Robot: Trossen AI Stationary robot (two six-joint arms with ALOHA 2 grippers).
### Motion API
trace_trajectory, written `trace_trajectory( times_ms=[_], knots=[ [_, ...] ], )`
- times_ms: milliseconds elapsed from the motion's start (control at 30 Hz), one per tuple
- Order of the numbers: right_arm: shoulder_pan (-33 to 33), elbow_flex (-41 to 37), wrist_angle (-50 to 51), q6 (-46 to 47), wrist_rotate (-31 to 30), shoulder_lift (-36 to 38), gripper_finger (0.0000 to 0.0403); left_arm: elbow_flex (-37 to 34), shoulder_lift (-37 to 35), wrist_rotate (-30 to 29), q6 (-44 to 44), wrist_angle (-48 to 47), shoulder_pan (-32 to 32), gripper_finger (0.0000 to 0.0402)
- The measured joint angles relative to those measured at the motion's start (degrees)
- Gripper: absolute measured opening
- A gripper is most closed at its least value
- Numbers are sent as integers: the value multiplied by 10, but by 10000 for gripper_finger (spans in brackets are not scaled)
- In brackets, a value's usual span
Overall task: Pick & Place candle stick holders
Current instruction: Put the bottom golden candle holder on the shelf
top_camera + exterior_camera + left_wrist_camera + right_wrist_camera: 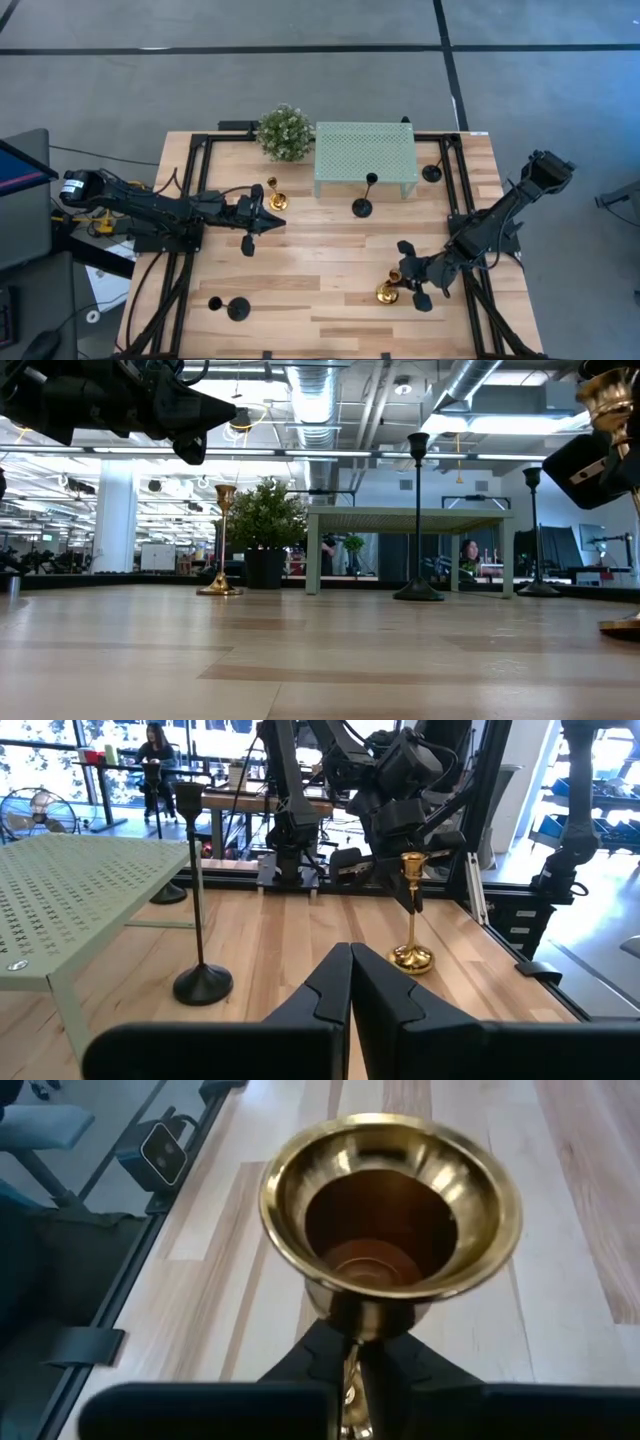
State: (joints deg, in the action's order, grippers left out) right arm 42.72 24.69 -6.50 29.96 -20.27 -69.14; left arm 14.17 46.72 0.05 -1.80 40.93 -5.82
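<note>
Left gripper [278,222] idle mid-table, fingers pressed together, holding nothing, just beside the gold holder [275,195] by the plant [284,132]. Black holder [364,196] stands at the mint stand [366,156]. Right gripper [400,283]: fingers clamped on second gold holder's [388,289] stem, base apparently still on the table [320,290]. Risk: thin-stem grip, so it could pivot or slip if moved fast.
</note>
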Motion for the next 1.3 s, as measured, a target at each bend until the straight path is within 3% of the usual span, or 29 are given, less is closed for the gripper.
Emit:
trace_trajectory(
  times_ms=[300,733,1300],
  knots=[
    [0,33,50,8,-7,4,8,0,0,0,0,0,0,9],
    [-41,231,362,12,-52,48,6,0,0,0,0,-2,0,9],
    [-211,459,515,-135,-53,81,4,0,0,0,0,-6,0,9]
  ],
)
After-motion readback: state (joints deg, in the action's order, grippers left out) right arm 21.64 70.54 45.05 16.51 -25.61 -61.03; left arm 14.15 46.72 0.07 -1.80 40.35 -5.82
